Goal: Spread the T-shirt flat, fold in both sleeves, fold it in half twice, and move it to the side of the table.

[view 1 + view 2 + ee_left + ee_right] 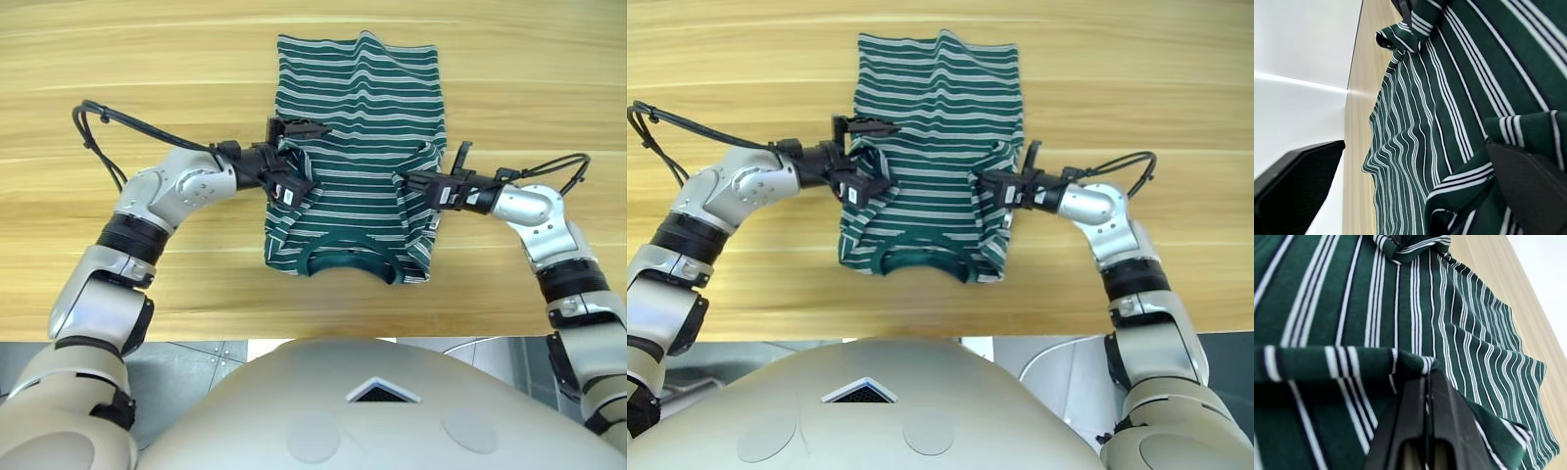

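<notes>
A dark green T-shirt (358, 108) with white stripes lies on the wooden table (118, 59), collar (353, 257) toward me and hem at the far side. Both side edges near the shoulders are turned inward and bunched. My left gripper (306, 162) is at the shirt's left edge, open, with a fold of fabric draped against one finger (1528, 186). At the shirt's right edge, my right gripper (404, 181) is shut on a raised fold of the T-shirt (1400, 357).
Bare wooden table stretches to the left, to the right (549, 78) and beyond the shirt. The table's near edge (196, 338) runs just below the collar. Black cables (98, 127) loop off both forearms.
</notes>
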Controlling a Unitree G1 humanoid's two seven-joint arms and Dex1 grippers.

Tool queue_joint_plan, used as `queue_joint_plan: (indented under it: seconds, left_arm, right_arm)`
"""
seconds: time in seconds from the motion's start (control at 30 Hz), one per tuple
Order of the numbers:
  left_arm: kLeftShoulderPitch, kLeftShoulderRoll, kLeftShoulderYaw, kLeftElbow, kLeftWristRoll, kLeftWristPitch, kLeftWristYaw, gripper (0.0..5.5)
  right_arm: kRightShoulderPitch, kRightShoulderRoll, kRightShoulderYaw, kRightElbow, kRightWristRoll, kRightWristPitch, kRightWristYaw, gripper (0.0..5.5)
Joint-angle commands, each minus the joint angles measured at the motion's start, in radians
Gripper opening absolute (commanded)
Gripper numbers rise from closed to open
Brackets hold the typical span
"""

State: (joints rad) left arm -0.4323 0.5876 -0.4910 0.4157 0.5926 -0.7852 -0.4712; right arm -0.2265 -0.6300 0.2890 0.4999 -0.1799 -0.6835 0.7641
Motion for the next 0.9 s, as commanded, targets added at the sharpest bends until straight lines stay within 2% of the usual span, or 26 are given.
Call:
queue_joint_plan:
  seconds: [0.03, 0.23, 0.73, 0.9]
  left_arm:
    - [-0.012, -0.001, 0.000, -0.005, -0.007, -0.004, -0.005, 5.40]
    - [-0.011, -0.012, -0.003, 0.001, -0.018, -0.007, -0.005, 5.40]
    - [-0.002, -0.018, -0.003, -0.003, -0.053, -0.026, -0.013, 5.40]
    - [-0.002, 0.015, 0.051, -0.065, -0.164, -0.033, -0.035, 5.40]
  right_arm:
    - [-0.010, -0.001, 0.033, 0.023, -0.034, -0.009, 0.015, 0.02]
    - [-0.005, -0.008, 0.046, 0.024, -0.021, 0.035, 0.050, 0.02]
    - [-0.003, 0.025, 0.014, -0.044, 0.106, 0.039, 0.071, 2.69]
    - [0.006, -0.020, -0.065, -0.103, 0.187, 0.030, 0.072, 3.56]
